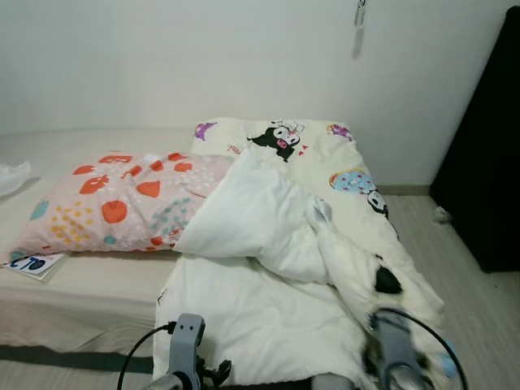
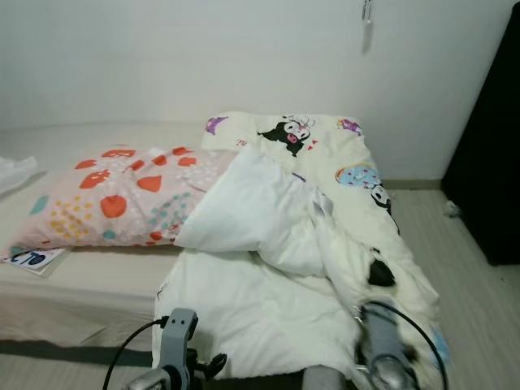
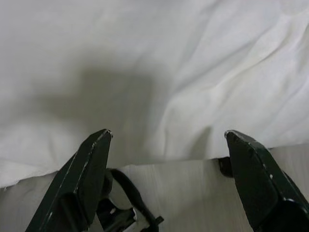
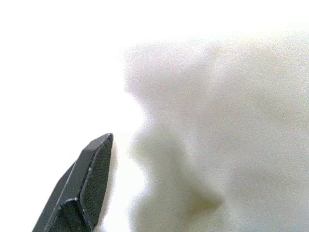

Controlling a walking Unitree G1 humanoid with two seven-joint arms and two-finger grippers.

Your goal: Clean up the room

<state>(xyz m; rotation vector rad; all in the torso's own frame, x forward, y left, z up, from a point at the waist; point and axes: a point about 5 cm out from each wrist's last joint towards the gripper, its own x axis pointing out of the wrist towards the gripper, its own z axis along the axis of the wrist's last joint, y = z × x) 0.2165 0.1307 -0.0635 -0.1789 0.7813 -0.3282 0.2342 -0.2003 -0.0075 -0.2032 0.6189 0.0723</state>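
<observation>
Nearest us, left hand (image 3: 166, 181) hangs released over the rumpled duvet (image 1: 276, 268); right hand (image 4: 87, 188) state indeterminate. Bed (image 1: 89, 284) remains unmade, we judge.

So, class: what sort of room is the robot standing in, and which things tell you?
Most likely a bedroom. A low bed stands against the wall, with a patterned pillow and a rumpled cartoon-print duvet on it.
</observation>
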